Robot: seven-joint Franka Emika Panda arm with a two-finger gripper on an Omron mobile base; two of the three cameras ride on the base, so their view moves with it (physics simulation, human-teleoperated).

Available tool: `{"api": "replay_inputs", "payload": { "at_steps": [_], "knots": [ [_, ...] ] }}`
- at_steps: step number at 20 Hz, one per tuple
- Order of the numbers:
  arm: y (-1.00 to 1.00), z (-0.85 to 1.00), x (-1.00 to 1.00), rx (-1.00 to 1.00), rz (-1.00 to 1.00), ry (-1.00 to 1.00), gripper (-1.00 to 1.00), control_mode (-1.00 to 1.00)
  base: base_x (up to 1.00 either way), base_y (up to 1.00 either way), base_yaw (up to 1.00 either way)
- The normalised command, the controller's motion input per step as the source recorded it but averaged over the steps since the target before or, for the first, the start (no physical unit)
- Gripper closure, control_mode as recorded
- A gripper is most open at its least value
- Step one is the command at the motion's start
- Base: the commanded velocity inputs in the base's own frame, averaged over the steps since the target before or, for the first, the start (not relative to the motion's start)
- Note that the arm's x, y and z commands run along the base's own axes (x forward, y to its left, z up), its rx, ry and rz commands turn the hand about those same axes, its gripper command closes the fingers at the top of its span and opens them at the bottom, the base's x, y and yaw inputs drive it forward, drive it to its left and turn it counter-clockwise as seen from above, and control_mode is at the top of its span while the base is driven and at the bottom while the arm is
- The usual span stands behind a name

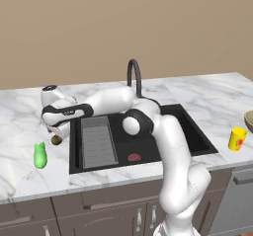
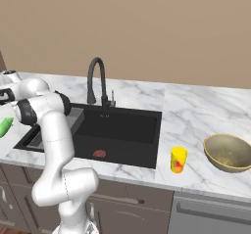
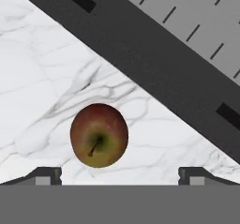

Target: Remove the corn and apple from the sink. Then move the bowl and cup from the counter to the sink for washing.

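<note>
The apple, reddish-olive with its stem up, rests on the white marble counter just left of the sink's rim; it is also the small ball in the left base view. My gripper hovers right over it, open, fingers wide on either side and not touching it. The green corn lies on the counter further left and nearer the front edge. Right of the sink stand the yellow cup and the tan bowl.
A flat reddish item lies in the black basin beside the ribbed grey drain rack. The black arched faucet rises behind the sink. My arm stretches across the basin's left half. Brown cabinets run under the counter.
</note>
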Motion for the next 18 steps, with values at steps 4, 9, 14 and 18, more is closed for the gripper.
{"api": "replay_inputs", "payload": {
  "at_steps": [4, 9, 14, 18],
  "knots": [
    [-0.14, 0.31, -0.20, 0.00, -0.04, -0.05, -1.00, -1.00, 0.00, 0.00, 0.00],
    [-0.22, 0.20, -0.21, 0.00, -0.02, -0.04, -1.00, -1.00, 0.00, 0.00, 0.00],
    [-0.29, 0.19, -0.22, 0.00, 0.00, -0.07, -1.00, -1.00, 0.00, 0.00, 0.00],
    [-0.31, 0.21, -0.23, 0.00, 0.00, -0.09, -1.00, -1.00, 0.00, 0.00, 0.00]
  ]
}}
